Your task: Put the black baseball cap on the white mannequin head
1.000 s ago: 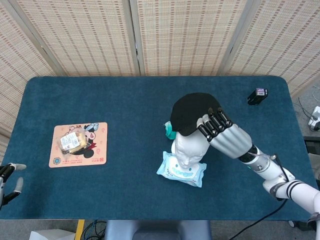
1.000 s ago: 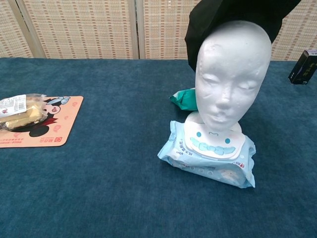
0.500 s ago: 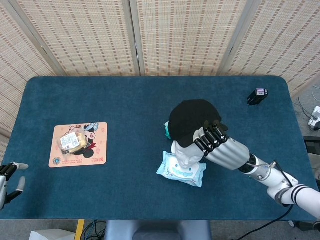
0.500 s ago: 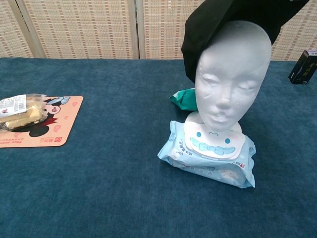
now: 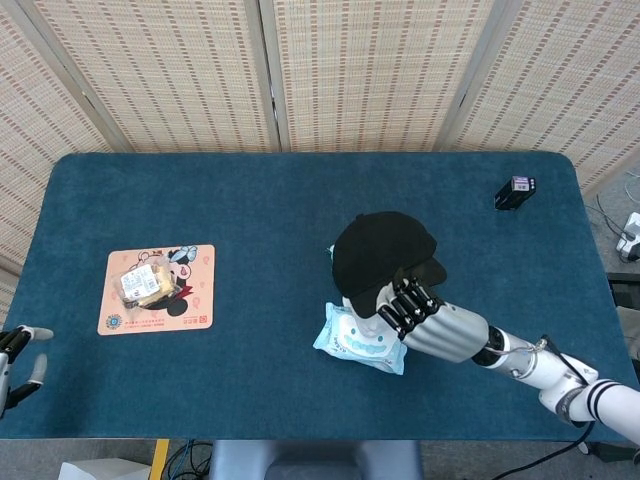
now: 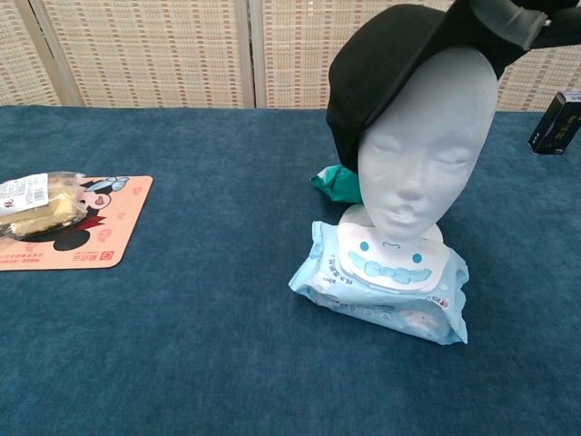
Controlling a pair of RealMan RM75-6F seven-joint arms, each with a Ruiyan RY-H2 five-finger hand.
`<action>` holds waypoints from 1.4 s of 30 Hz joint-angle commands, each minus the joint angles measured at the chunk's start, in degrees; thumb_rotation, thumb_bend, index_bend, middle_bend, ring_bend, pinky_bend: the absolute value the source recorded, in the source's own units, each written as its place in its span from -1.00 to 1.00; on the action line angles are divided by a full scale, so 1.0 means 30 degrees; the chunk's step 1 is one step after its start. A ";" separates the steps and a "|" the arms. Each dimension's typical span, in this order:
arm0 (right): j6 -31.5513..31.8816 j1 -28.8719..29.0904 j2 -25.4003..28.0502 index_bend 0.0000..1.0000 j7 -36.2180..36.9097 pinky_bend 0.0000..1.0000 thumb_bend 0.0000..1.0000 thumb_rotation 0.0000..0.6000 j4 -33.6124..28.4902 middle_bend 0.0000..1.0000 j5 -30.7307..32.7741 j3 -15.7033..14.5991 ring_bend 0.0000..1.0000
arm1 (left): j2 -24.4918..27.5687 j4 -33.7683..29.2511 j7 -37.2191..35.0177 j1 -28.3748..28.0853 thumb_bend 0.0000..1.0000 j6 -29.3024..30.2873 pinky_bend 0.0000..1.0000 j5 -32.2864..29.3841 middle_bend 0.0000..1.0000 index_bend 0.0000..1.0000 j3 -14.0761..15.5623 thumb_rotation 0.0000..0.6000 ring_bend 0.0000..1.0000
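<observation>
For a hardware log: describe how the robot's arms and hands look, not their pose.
The right hand has black fingers, a silver-grey palm shell, a white forearm with dark bands and a thin black cable. The left hand shows black with pale grey fingertips at the frame's edge.

Staged lab: blue-clothed table [image 5: 250, 200] backed by woven folding screens [image 5: 360, 70].
</observation>
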 commanded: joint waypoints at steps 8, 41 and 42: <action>-0.0276 -0.0452 -0.0191 0.64 -0.0693 0.00 0.00 1.00 -0.0193 0.23 -0.1058 -0.0145 -0.16 | 0.0250 -0.0495 0.0205 -0.0412 -0.13 -0.0502 0.31 -0.0320 -0.16 -0.21 -0.0355 1.00 -0.19; -0.1391 -0.1936 -0.1435 0.64 -0.1577 0.00 0.00 1.00 -0.0264 0.23 -0.3293 -0.0892 -0.16 | 0.0084 -0.0252 0.0112 0.0024 -0.13 0.0031 0.31 0.0031 -0.16 -0.21 -0.0007 1.00 -0.19; -0.1470 -0.1995 -0.1478 0.64 -0.1604 0.00 0.00 1.00 -0.0252 0.23 -0.3260 -0.0913 -0.16 | 0.0043 -0.0130 0.0052 0.0063 -0.13 0.0045 0.31 0.0023 -0.16 -0.21 0.0027 1.00 -0.19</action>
